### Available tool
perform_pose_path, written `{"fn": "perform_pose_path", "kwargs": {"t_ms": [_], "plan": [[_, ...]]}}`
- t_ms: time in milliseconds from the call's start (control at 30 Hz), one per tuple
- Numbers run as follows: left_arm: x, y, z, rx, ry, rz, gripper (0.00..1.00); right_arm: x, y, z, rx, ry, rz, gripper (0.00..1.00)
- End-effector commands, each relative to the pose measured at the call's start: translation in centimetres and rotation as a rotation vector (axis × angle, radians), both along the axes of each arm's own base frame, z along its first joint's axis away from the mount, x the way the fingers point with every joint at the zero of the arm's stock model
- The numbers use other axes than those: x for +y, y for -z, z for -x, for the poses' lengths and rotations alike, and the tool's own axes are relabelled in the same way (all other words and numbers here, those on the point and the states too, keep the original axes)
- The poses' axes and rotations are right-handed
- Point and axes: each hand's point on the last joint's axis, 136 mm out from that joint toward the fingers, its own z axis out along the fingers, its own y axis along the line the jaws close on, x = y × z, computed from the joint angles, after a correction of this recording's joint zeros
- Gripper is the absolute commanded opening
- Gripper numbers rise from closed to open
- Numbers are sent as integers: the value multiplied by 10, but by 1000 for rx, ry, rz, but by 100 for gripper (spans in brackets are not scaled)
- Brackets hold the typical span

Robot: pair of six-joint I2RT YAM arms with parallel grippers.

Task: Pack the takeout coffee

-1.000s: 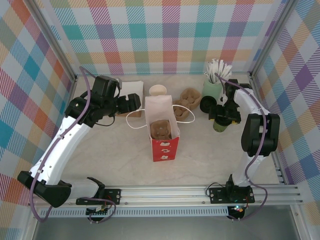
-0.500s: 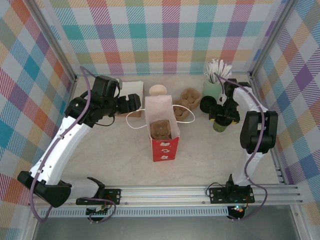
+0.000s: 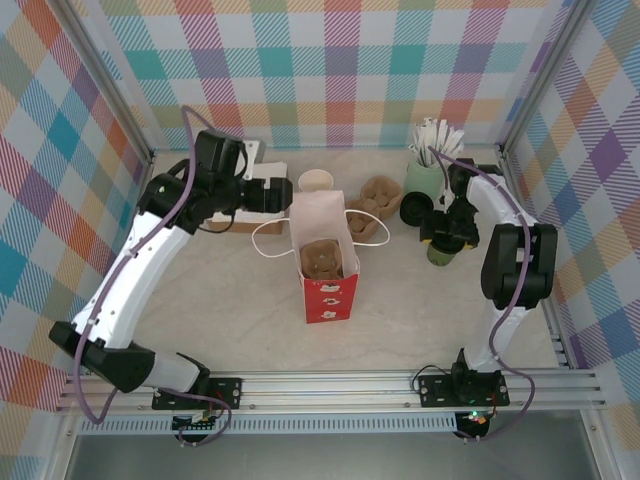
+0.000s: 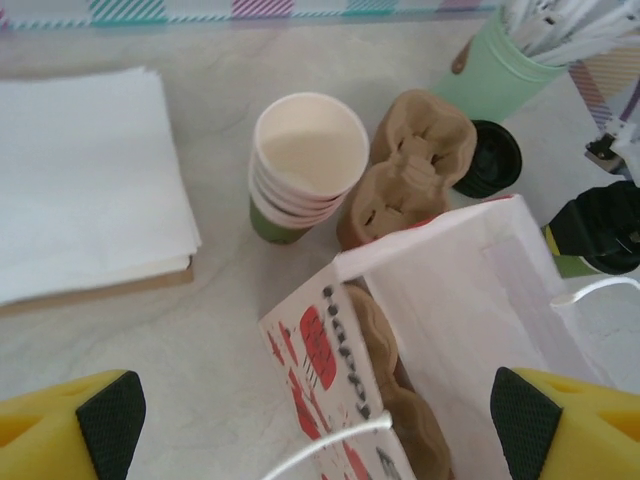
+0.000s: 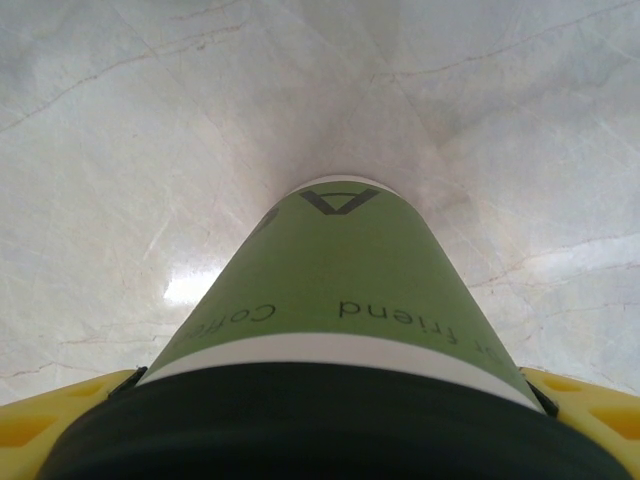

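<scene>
Read "friend" and a partial "Coffe" in dark print on the small dark-green paper cup with a black plastic lid (image 5: pixel 340 270), but nothing legible on the red-and-white printed paper bag (image 4: pixel 322 362).

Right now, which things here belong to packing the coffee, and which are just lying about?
For the job: lidded green cup; right gripper straddling it; paper bag; cup carrier inside the bag.
Lying about: stack of cups; napkins; mint cup of sticks; loose black lid; spare carriers.

A robot test booth: plaid walls (image 3: pixel 340 70), aluminium rail (image 3: pixel 350 380), marble-look tabletop (image 3: pixel 230 300)
</scene>
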Motion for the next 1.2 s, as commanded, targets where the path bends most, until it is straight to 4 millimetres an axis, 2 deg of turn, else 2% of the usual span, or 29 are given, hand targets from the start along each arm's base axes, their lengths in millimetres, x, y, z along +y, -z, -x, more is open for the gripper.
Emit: {"fn": "perform_pose_path", "kwargs": {"t_ms": [0, 167, 400, 600, 700, 933, 1067, 1167], "plan": [[-13, -2, -6, -28, 176, -86, 91, 2, -22, 15, -17, -5, -27, 86], [-36, 7, -18, -16, 353, -139, 91, 8, -33, 28, -27, -3, -63, 86], [-65, 34, -27, 60, 558, -154, 91, 18, -42, 42, -41, 3, -116, 86], [-77, 63, -40, 145, 619, -171, 86, 22, -55, 48, -66, 3, -140, 86], [-80, 73, -44, 181, 630, -179, 76, 23, -63, 52, -77, 0, -149, 85], [-79, 80, -48, 199, 626, -209, 48, 27, -76, 60, -100, -4, -164, 85], [-75, 78, -47, 194, 615, -221, 29, 32, -88, 61, -126, -11, -184, 85], [-75, 72, -46, 192, 594, -202, 23, 37, -102, 61, -156, -21, -198, 85]]}}
